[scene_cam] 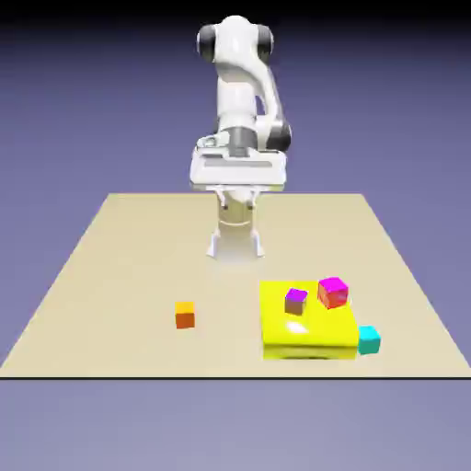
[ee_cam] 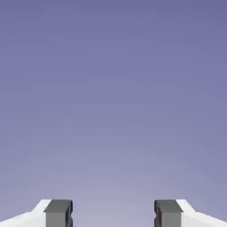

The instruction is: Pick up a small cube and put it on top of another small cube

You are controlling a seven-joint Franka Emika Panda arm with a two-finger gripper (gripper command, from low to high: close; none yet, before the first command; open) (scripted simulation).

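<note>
Orange small plain cube (scene_cam: pixel 185 315) sits untouched on bench (scene_cam: pixel 110 267), well clear of fingers (ee_cam: pixel 58 212); teal small plain cube (scene_cam: pixel 369 339) bare; fingers apart, empty; pick & stack all left to do.

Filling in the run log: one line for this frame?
gripper: open, empty, above table | orange cube: on table, untouched | teal cube: beside yellow block | stack: not started
</note>
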